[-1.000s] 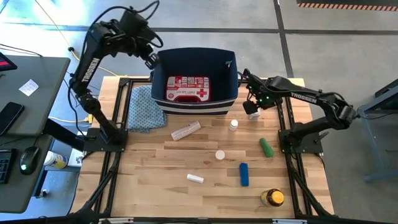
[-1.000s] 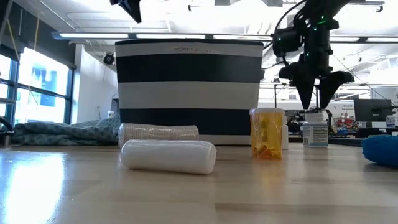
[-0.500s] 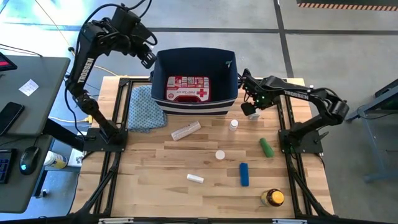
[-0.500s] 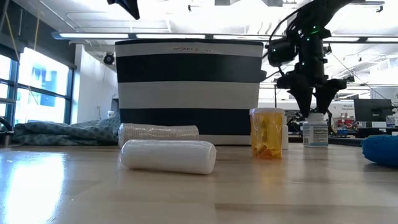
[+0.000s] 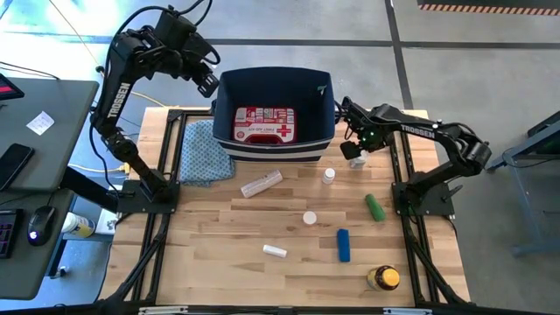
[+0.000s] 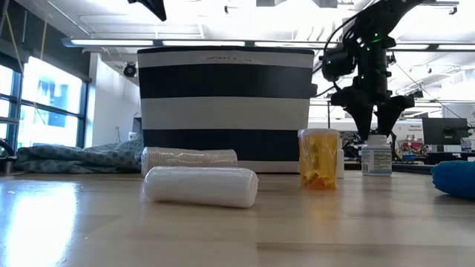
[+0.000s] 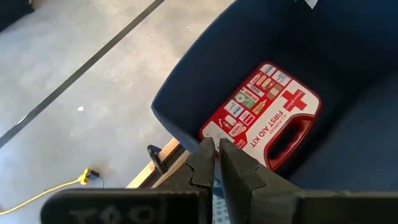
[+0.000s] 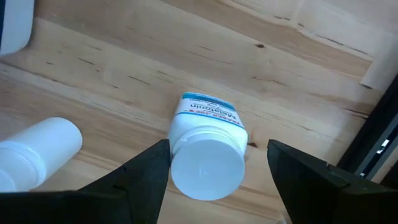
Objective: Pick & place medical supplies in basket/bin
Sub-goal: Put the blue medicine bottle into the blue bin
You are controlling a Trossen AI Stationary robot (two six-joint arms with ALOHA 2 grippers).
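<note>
The small white plastic pill bottle with a blue-edged label (image 8: 208,146) stands upright on the pale wooden worktop (image 5: 289,271), directly below the right tool (image 8: 217,163) and between its two spread fingers (image 8: 134,180); the fingers flank the cap without visible contact, so the tool is released. The bottle is judged light, rigid and smooth-sided, so it may slip or tip if pinched on the cap alone. Take hold lower, across the cylindrical body, with the fingers level on opposite sides.

Just beside the right tool lies a second small white bottle (image 8: 34,155). Keep the fingers clear of it during descent.

Near the right tool stands the large dark navy rectangular fabric bin with a white stripe (image 5: 273,150). The flat red first-aid kit with a red cross (image 5: 262,124) already lies on its floor.

The left tool (image 7: 216,146) hangs above the far corner of the bin, its fingers clenched almost together and grasping nothing.

Farther from the right tool lie a green cylinder (image 5: 374,206), a blue cylinder (image 5: 344,245) and a yellow-capped amber bottle (image 5: 383,278).
</note>
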